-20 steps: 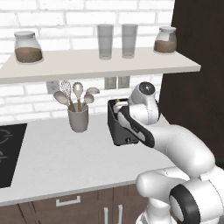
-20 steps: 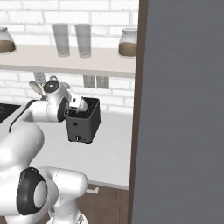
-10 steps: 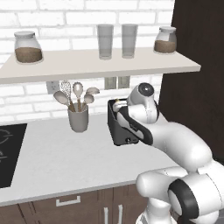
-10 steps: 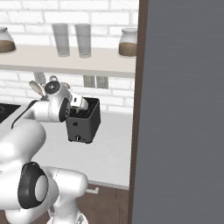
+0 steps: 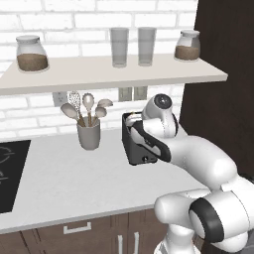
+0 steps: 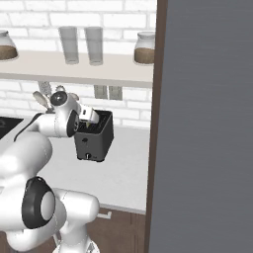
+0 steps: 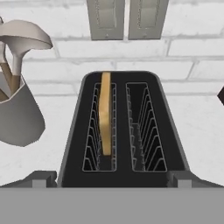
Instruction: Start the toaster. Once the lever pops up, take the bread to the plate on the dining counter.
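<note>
One bread slice (image 7: 105,111) sits in the toaster (image 7: 124,127) below our wide-open gripper (image 7: 111,178), so we judge pressing the lever comes next.

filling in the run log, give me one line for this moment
phase: lining up over toaster | claw: open, empty, above slots | bread: upright in left slot | right slot: empty | utensil crock: beside toaster

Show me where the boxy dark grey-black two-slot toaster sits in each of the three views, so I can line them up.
Left base view: the boxy dark grey-black two-slot toaster stands centre, partly behind the white arm.
Right base view: centre-left, on the worktop beside the arm.
Hand view: centre, seen from above, with the square slice of bread in its left slot.
Shared landmark: the grey utensil crock; behind the arm in the right base view.
</note>
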### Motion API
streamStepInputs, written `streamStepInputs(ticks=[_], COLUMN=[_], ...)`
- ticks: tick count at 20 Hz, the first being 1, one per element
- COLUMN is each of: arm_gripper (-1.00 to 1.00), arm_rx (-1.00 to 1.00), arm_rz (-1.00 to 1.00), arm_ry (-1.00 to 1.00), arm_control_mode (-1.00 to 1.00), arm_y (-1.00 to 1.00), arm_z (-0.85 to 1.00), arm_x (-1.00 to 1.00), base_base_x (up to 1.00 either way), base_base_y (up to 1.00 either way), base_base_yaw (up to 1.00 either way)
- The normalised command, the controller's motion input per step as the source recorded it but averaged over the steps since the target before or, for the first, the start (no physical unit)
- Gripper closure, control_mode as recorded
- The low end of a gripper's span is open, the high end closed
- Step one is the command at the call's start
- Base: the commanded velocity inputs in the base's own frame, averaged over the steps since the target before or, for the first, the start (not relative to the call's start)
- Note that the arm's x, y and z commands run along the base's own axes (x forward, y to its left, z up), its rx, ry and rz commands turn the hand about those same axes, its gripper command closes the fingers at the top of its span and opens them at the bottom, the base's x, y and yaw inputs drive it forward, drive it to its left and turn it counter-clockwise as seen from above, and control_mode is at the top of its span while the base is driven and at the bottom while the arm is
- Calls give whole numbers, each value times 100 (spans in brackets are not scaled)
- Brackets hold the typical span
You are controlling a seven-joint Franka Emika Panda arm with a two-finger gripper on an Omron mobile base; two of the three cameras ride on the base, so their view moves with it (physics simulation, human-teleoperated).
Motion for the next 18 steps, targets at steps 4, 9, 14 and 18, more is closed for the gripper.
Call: streamStepInputs(ticks=[4, 9, 14, 18], arm_gripper=[-100, -100, -100, -100], arm_rx=[0, 0, 0, 0], arm_rz=[0, 0, 0, 0], arm_ry=[0, 0, 0, 0], arm_control_mode=[-100, -100, -100, -100], arm_y=[3, 0, 1, 4], arm_z=[-8, -14, -16, -9], arm_x=[2, 8, 18, 15], base_base_x=[0, 0, 0, 0], base_base_y=[0, 0, 0, 0], base_base_yaw=[0, 0, 0, 0])
